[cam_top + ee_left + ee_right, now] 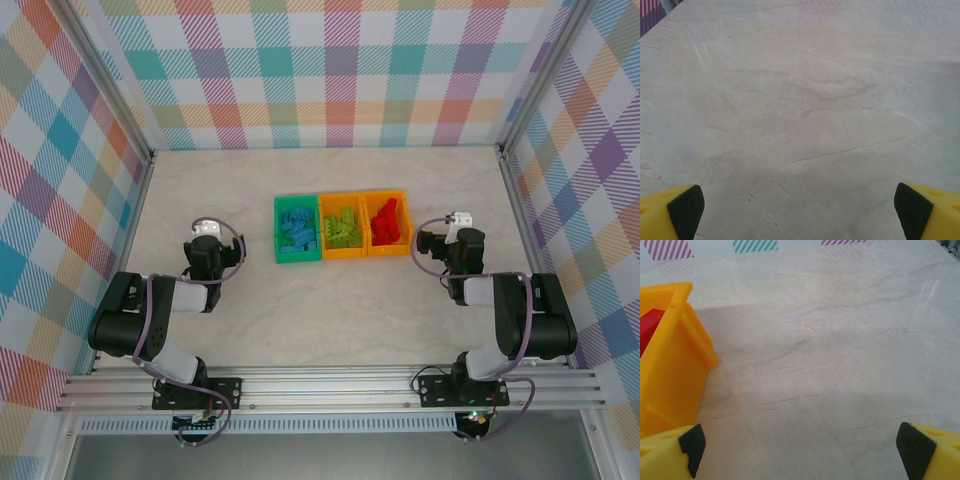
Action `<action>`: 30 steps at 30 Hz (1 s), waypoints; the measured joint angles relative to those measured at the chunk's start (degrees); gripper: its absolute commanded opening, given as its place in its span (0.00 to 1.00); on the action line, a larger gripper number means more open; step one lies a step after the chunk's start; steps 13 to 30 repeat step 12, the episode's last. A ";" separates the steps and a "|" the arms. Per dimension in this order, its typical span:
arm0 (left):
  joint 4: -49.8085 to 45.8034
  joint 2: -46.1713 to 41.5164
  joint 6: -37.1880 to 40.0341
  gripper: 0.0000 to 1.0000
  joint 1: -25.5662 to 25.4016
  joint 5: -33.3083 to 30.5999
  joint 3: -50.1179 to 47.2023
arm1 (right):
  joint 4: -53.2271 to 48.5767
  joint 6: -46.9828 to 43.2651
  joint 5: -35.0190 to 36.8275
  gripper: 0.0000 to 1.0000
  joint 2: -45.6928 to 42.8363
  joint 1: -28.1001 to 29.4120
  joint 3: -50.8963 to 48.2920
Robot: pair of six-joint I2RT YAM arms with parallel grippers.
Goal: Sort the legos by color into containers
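Set upright in 1 touching row: green bin (297,258) at left, heaped with blue legos (297,230); middle orange bin (343,253), with lime green legos (342,226); right orange bin (388,249), with red legos (387,222).

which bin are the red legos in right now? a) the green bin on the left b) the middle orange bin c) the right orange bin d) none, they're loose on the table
C: the red legos sit in the right orange bin, while the blue legos fill the green bin and the lime green legos the middle orange bin.
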 measured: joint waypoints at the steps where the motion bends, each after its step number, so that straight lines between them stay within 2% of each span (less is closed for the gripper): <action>1: 0.13 0.00 -0.15 1.00 0.13 0.00 0.00 | 0.00 0.00 -0.11 1.00 0.00 0.00 0.00; 30: 0.17 0.00 -0.22 1.00 0.17 0.15 0.00 | -0.02 -0.04 -1.38 1.00 0.00 0.02 0.00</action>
